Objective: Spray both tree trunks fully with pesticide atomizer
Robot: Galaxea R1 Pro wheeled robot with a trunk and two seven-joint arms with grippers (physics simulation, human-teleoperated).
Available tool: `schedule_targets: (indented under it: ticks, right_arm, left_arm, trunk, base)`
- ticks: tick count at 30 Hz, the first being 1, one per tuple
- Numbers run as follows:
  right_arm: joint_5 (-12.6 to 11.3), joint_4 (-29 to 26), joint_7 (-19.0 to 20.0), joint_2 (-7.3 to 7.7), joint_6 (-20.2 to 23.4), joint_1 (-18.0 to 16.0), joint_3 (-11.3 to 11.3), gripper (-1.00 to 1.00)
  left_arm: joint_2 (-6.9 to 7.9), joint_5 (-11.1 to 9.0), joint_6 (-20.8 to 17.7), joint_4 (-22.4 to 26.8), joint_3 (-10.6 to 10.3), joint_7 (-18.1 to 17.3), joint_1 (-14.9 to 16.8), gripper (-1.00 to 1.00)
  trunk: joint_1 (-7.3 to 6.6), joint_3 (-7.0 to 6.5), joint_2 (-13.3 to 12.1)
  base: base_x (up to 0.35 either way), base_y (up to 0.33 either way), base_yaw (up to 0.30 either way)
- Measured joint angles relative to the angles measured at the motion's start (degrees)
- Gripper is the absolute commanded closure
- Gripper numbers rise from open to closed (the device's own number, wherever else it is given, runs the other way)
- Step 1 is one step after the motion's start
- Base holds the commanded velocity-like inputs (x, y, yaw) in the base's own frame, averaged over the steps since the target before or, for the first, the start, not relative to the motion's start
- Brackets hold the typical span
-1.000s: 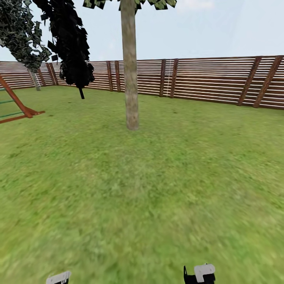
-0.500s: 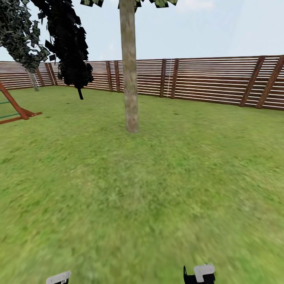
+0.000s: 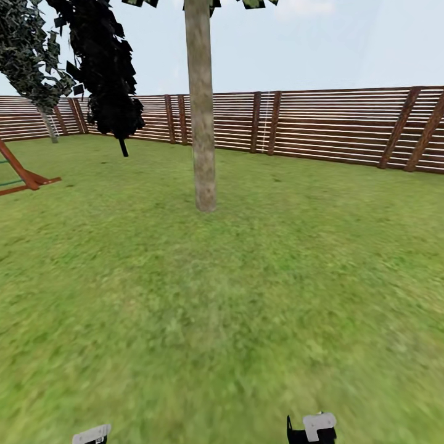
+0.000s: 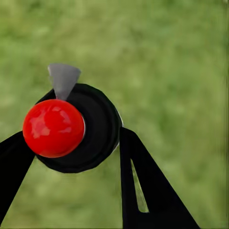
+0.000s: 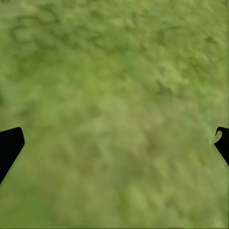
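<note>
The whole head picture is sliding as the camera travels forward and swings a touch: the thick tree trunk now stands a shade bigger, its foot sitting lower on the grass than a second ago. Over at the edge, the red-brown wooden frame has slipped further out of the picture, the black tree and the pale-trunked tree behind it have drifted the same way, and the slanted posts of the fence have shifted toward the opposite edge
</note>
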State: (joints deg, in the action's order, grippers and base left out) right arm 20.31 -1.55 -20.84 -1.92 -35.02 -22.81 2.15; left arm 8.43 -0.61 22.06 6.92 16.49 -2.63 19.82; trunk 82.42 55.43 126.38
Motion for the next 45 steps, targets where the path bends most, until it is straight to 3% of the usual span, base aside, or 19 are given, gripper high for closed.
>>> schedule_targets:
  ticks: [45]
  right_arm:
    - [0.0, 0.0, 0.0, 0.00, 0.0, 0.0, 0.0, -1.00]
  left_arm:
    - [0.00, 0.0, 0.0, 0.0, 0.0, 0.0, 0.0, 1.00]
  trunk:
    - [0.00, 0.00, 0.0]
  base:
    - [0.340, 0.000, 0.000]
